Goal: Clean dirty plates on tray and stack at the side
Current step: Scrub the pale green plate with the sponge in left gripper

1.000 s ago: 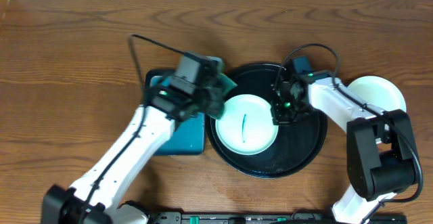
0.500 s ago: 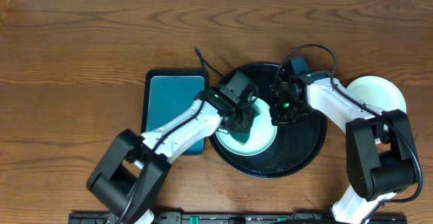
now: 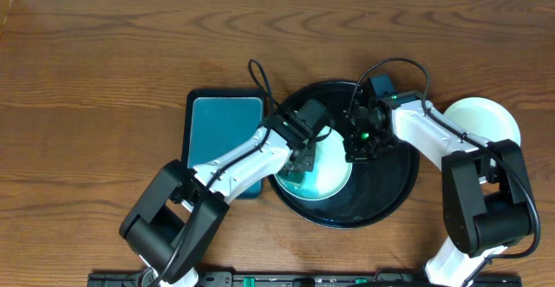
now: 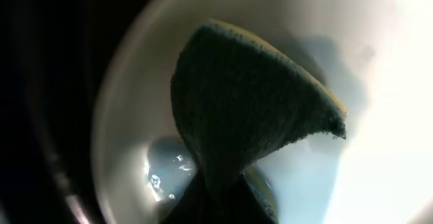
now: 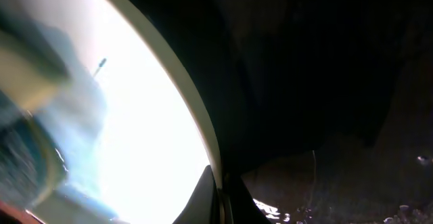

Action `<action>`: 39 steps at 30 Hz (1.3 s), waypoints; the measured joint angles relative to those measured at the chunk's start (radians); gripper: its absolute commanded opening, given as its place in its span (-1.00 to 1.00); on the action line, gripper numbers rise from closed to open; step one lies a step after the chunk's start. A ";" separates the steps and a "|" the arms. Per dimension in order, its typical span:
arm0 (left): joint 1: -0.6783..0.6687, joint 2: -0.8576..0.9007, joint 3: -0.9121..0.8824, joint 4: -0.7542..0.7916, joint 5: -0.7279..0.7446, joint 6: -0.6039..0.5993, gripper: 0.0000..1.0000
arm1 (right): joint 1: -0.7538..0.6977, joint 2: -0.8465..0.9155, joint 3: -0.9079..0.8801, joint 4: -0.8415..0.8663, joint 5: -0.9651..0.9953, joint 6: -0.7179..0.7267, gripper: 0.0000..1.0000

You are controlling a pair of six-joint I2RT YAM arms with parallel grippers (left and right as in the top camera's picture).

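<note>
Overhead, the left gripper (image 3: 303, 159) pinches a dark sponge (image 4: 250, 109) over the pale mint plate (image 3: 336, 172) lying in the black tray (image 3: 386, 192). The right gripper (image 3: 356, 148) sits at the plate's rim, and I cannot tell whether it is clamped. If that rim is not held, hard scrubbing could skid the plate. A second ago the left arm hung over the teal tray (image 3: 224, 122) and the plate's scribble showed.

The middle of the plate (image 3: 335, 176) lies hidden beneath the left gripper (image 3: 302, 160) and its sponge (image 4: 250, 109)

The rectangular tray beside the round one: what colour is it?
Teal, with a black rim; the rectangular tray shows best overhead.
</note>
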 measured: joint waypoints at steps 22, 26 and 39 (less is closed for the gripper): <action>0.026 -0.015 0.035 0.171 0.133 -0.024 -0.84 | 0.006 0.000 0.000 -0.001 0.000 0.011 -0.98; 0.012 0.027 0.035 0.214 0.160 -0.035 -0.84 | 0.006 0.000 0.000 0.000 0.000 0.011 -0.98; -0.006 0.081 0.092 0.039 0.116 -0.039 -0.85 | 0.007 0.003 -0.001 0.000 -0.012 0.011 -0.98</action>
